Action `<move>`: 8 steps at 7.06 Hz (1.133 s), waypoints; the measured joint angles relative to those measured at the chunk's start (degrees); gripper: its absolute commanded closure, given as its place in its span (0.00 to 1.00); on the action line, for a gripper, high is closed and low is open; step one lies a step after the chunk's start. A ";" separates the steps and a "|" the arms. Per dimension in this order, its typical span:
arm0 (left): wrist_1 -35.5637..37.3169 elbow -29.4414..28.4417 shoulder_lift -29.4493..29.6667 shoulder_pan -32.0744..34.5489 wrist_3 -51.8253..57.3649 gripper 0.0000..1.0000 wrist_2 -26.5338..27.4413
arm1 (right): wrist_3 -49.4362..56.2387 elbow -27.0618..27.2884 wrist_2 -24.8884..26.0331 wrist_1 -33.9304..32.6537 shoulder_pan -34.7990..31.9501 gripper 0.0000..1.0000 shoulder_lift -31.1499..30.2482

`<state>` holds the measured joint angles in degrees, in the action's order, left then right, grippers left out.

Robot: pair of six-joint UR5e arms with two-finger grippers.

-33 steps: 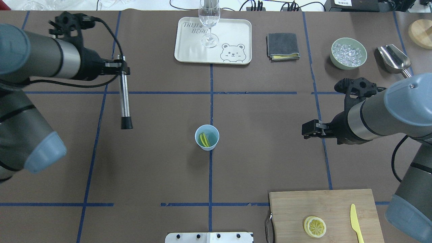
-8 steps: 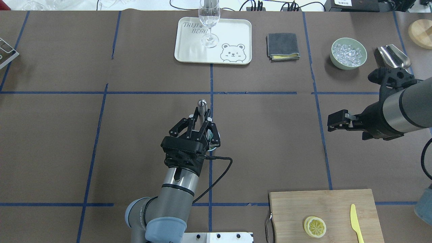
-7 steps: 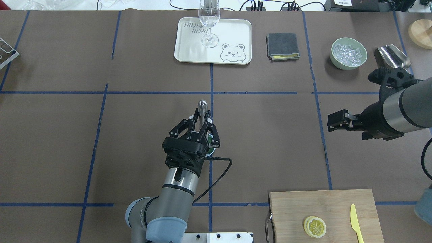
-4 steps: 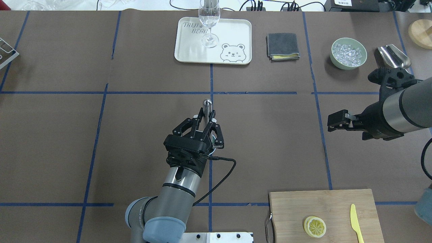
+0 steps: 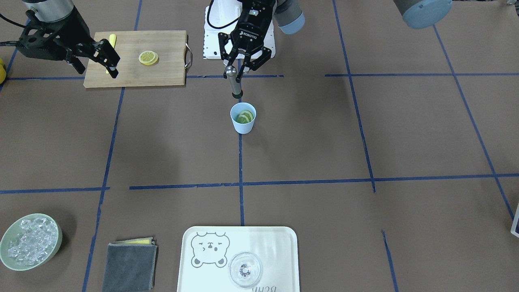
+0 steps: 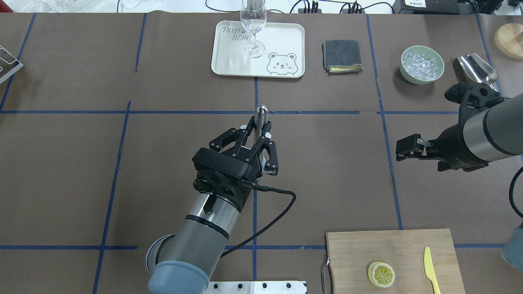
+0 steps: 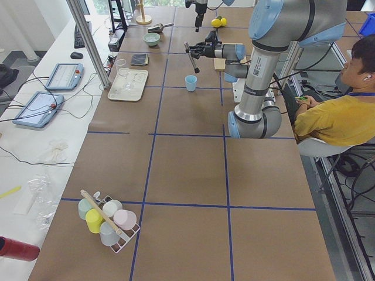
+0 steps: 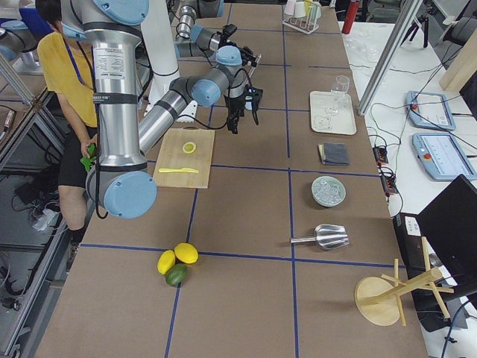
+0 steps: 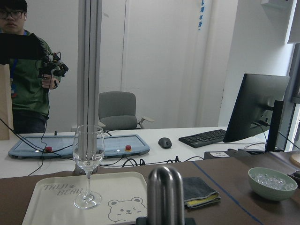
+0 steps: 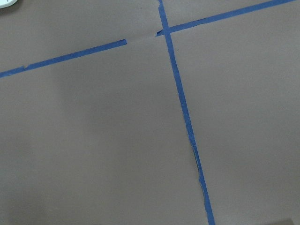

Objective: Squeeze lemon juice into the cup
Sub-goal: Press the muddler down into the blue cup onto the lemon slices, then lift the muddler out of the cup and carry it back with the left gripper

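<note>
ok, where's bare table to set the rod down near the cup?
Bare: the square on the robot's left of the cup, and the strip between cup and tray. Also between cup and right end effector. Crowded: over the cup, where the left end effector holds the rod; cutting board near right; cloth, ice bowl, scoop far right.

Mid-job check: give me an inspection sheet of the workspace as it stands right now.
Surface: brown table, blue tape grid.
Job's things: cup upright, lemon inside.
Clutter: cutting board with spare slices, knife; tray with wine glass; cloth, ice bowl, scoop.
End effectors: left end effector shut on muddler, tip above cup, not inside; right end effector open, empty.
Cables: wrist cable loops above table.
Surroundings: seated person.
</note>
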<state>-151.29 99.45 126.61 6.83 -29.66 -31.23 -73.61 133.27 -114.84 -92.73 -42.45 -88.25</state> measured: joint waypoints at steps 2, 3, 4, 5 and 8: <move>0.14 4.39 -0.93 2.46 5.73 1.00 -0.83 | -0.03 -0.09 -0.03 0.00 0.00 0.00 -0.08; 0.42 6.28 -3.58 4.86 8.25 1.00 -2.02 | -0.06 -0.11 -0.03 0.00 0.00 0.00 -0.16; 0.54 8.28 -7.73 7.24 9.79 1.00 -4.93 | -0.10 -0.09 -0.03 0.00 0.00 0.00 -0.26; 0.61 9.78 -12.24 9.57 10.18 1.00 -7.85 | -0.12 -0.01 -0.01 0.00 0.00 0.00 -0.38; 0.66 10.80 -23.81 21.22 9.83 1.00 -21.18 | -0.27 0.22 0.05 0.00 0.00 0.00 -0.57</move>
<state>-150.62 110.24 102.80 28.05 -19.83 -52.41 -73.88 133.49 -114.79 -92.73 -42.45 -88.82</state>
